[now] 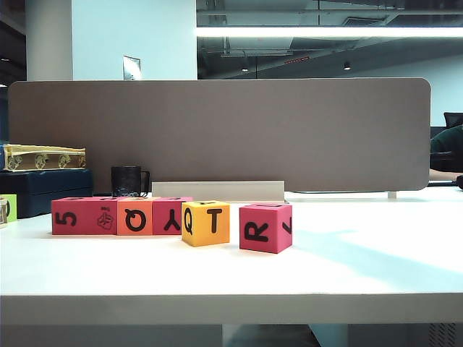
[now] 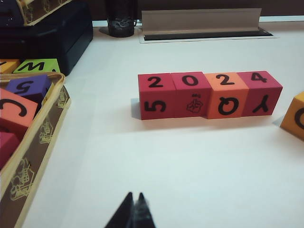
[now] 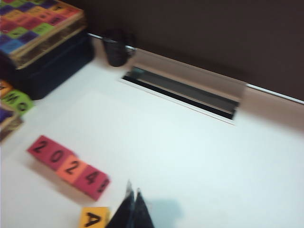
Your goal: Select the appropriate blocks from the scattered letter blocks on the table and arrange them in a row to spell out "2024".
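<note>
Four small matte foam cubes (image 2: 209,93), three pinkish-red and one orange, are sitting touching in a straight row at centre of the left wrist frame, on the plain white tabletop (image 2: 166,166). Top faces are reading 2, 0, 2, 4; front faces are showing 5, a small line drawing, Q, Y. The spelling looks complete; nothing appears left but withdrawal.

The yellow cube marked Q and T (image 1: 205,223) and the pinkish-red cube marked R (image 1: 265,227) are standing apart, right of the row in the exterior frame.

Left end effector (image 2: 134,205) is sitting fully closed and empty, low centre, well short of the row. Right end effector (image 3: 132,202) is likewise pinched together, carrying nothing, high above the tabletop.
</note>
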Tool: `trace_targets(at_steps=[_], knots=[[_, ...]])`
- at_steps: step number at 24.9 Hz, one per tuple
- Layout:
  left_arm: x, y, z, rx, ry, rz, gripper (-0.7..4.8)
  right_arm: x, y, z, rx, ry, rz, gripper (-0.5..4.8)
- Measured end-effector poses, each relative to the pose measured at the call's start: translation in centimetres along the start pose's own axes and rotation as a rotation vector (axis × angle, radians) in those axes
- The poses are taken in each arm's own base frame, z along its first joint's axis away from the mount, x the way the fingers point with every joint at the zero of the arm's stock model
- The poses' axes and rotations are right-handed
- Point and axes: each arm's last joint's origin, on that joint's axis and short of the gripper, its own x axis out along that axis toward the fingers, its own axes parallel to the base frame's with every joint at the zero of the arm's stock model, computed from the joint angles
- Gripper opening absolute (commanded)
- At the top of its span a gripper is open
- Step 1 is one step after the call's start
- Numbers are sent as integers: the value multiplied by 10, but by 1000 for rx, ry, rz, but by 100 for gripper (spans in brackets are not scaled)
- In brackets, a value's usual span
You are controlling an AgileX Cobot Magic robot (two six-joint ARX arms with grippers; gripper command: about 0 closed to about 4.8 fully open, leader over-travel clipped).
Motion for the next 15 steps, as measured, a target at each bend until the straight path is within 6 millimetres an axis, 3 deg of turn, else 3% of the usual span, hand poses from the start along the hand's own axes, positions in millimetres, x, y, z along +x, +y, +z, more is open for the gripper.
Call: trace_targets(at_steps=[11, 15], knots=[[0, 0, 0, 0, 0, 0, -5, -30, -34, -46, -37, -93, -122, -1], [0, 0, 0, 0, 0, 0, -6, -50, -43, -65, -24, -150, -172, -1]])
